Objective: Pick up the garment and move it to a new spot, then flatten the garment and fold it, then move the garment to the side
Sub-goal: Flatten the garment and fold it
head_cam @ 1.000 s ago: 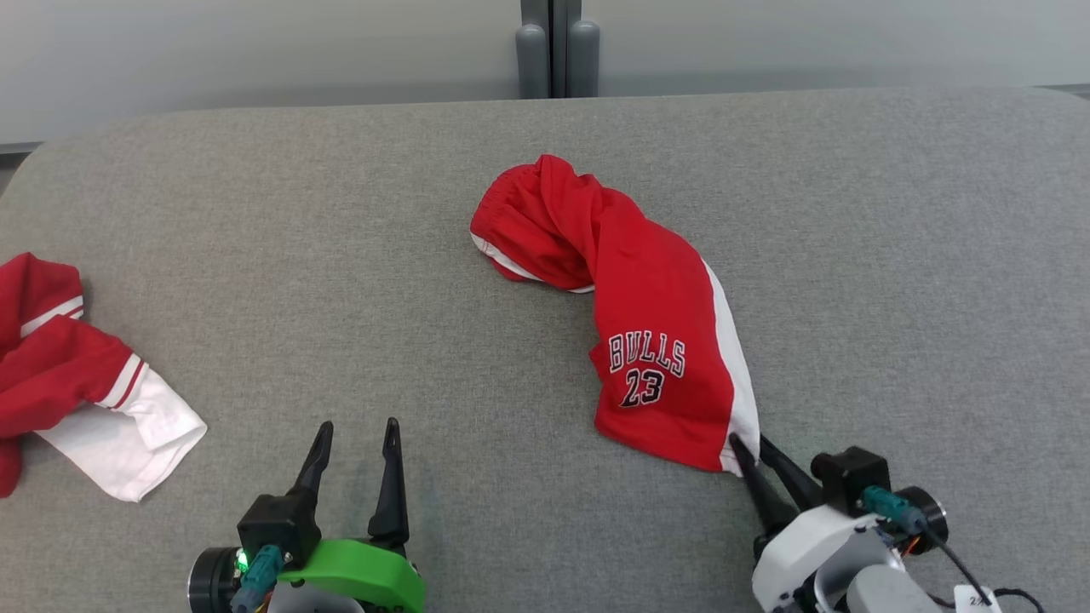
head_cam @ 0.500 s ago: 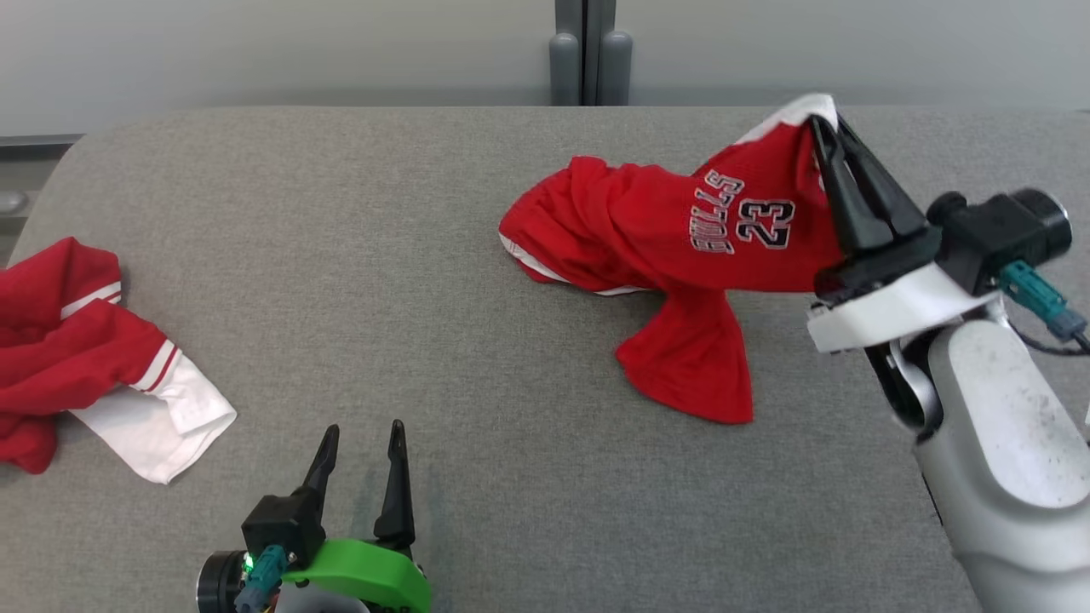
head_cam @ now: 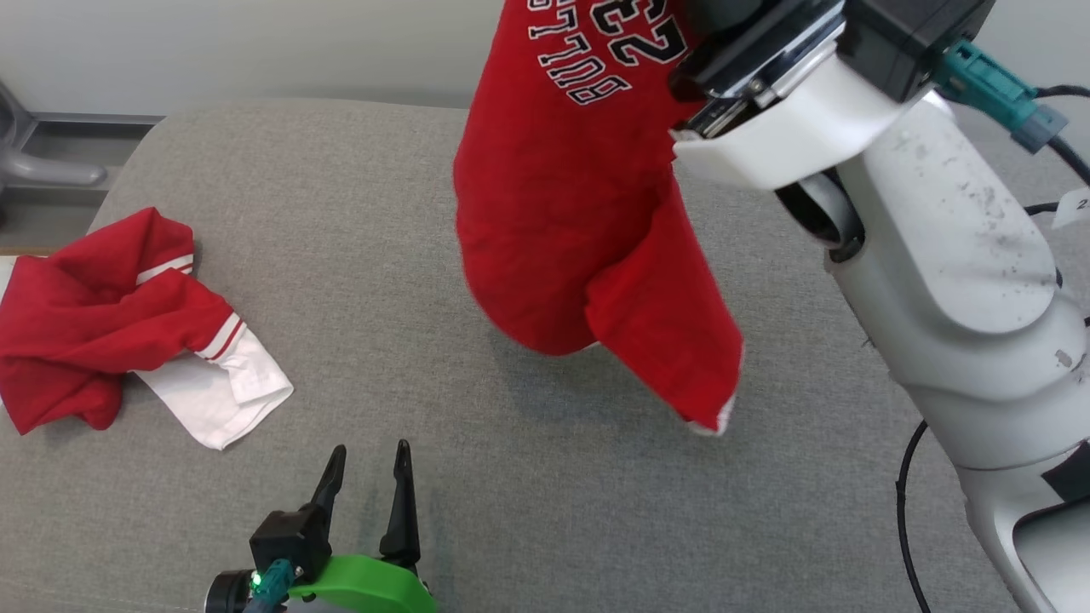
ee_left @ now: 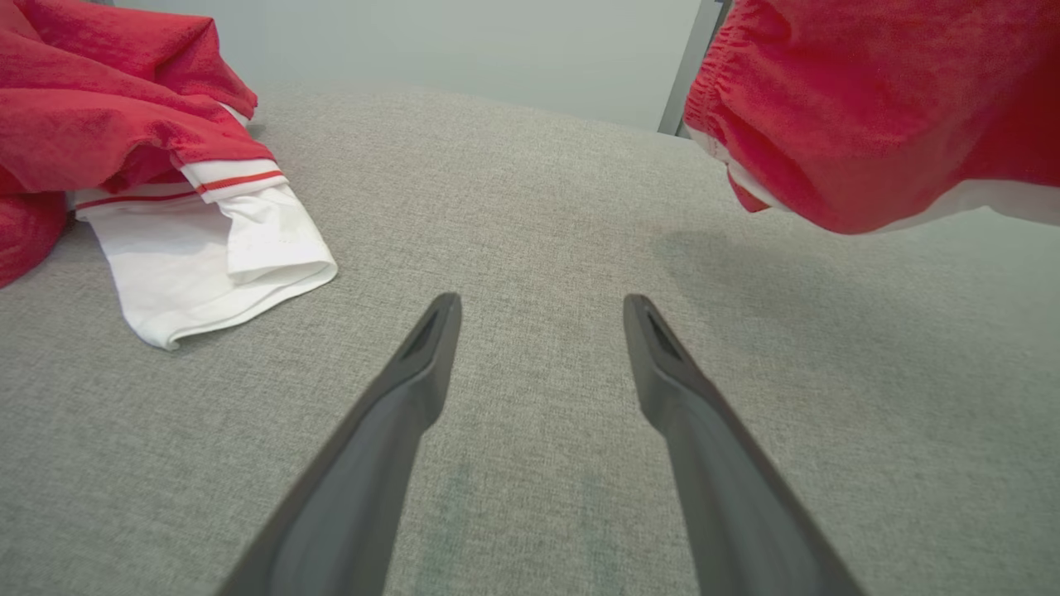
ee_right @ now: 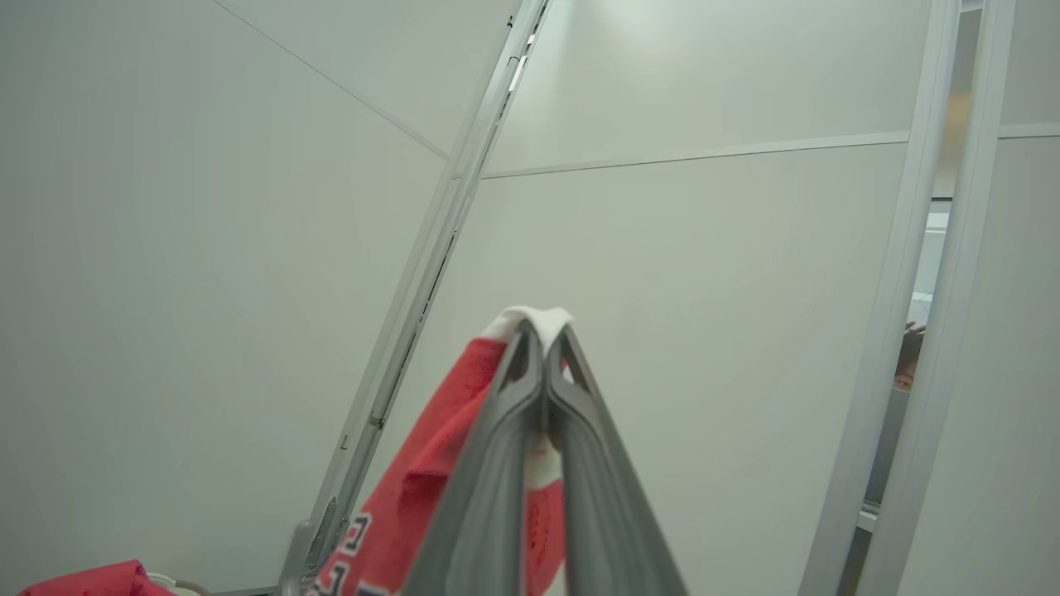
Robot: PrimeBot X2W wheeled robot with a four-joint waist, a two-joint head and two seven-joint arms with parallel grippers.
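The garment [head_cam: 588,213] is a pair of red shorts with white trim and upside-down lettering, hanging in the air over the grey table [head_cam: 383,255]. My right gripper [ee_right: 544,331] is shut on its white-edged corner, fingers pointing up toward the wall. Its red waistband end [ee_left: 836,124] dangles just above the cloth surface in the left wrist view. My left gripper [head_cam: 368,455] stands open low at the table's near edge, nothing between its fingers [ee_left: 431,348], well left of the hanging shorts.
A second red and white garment [head_cam: 128,332] lies crumpled at the table's left side, also [ee_left: 157,190] ahead-left of the left gripper. My pale right forearm [head_cam: 945,255] rises along the right. A wall panel [ee_right: 704,248] stands behind the table.
My right gripper closed on the shorts' corner and lifted them off the table, high and to the rear. The head camera shifted too. The left gripper moved slightly.
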